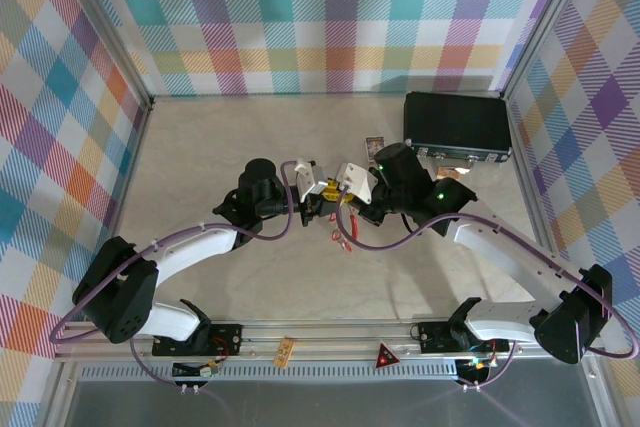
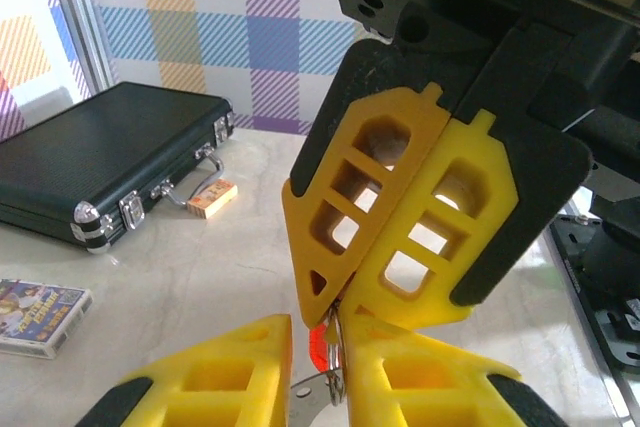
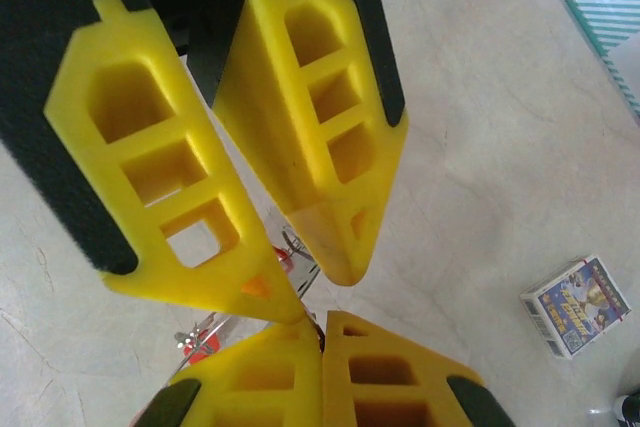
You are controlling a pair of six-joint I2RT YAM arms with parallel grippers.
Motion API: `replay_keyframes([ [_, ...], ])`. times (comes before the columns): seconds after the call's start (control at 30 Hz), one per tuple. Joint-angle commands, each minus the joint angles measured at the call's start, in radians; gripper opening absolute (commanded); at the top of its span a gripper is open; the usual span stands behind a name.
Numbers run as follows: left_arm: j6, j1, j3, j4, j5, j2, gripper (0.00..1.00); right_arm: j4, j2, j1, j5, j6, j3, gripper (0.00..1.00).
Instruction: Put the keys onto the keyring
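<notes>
We meet mid-table to slip a key (image 3: 205, 349) onto the ring (image 2: 333, 365). Our right gripper (image 3: 320, 335) is shut tight; our left gripper (image 2: 327, 339) hugs the ring, pinching or not we cannot tell

The keyring (image 2: 331, 372) is mostly hidden between the fingertips of the left gripper (image 2: 322, 339), themselves cut off by the lower edge. Whatever the right gripper (image 3: 320, 325) pinches is concealed at its tips; the keys (image 3: 205, 345) just beyond them are blurred.
</notes>
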Motion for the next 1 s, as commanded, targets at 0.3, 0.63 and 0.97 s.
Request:
replay_keyframes([
  [0.3, 0.022, -0.007, 0.037, -0.036, 0.038, 0.010, 0.00, 0.025, -0.026, 0.007, -0.026, -0.008, 0.024, 0.00],
  [0.63, -0.066, -0.006, -0.028, 0.176, 0.019, 0.012, 0.00, 0.110, -0.128, 0.006, 0.087, 0.056, -0.067, 0.25],
  [0.97, -0.169, -0.007, -0.067, 0.373, 0.012, 0.030, 0.00, 0.190, -0.248, 0.006, 0.041, 0.157, -0.177, 0.29],
])
